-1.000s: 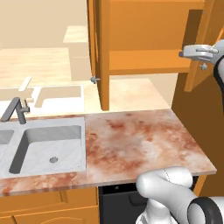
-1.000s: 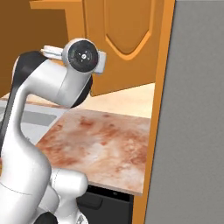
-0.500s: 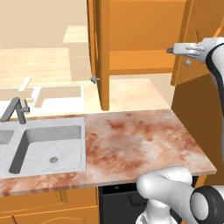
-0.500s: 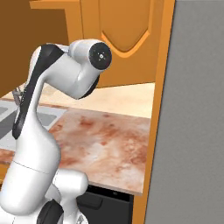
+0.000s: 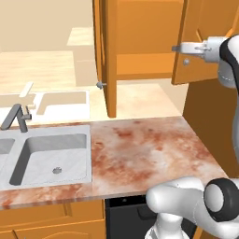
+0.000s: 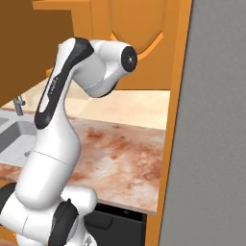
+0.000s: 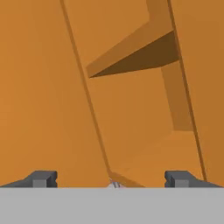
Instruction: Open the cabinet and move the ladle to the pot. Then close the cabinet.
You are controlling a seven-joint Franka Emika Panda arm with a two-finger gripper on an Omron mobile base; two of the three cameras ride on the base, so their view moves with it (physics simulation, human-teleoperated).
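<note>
While tool (image 7: 111, 178) gapes wide | cabinet (image 5: 140, 42): 2 doors ajar

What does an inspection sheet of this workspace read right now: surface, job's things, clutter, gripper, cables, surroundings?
Surface: mottled pink stone counter, bare.
Job's things: cabinet with both doors swung open; ladle and pot: nothing seen.
Clutter: nothing seen.
Gripper: gripper raised at the cabinet's right door, fingers wide apart, holding nothing.
Cables: nothing seen.
Surroundings: steel sink with faucet to the left; grey panel to the right.
</note>
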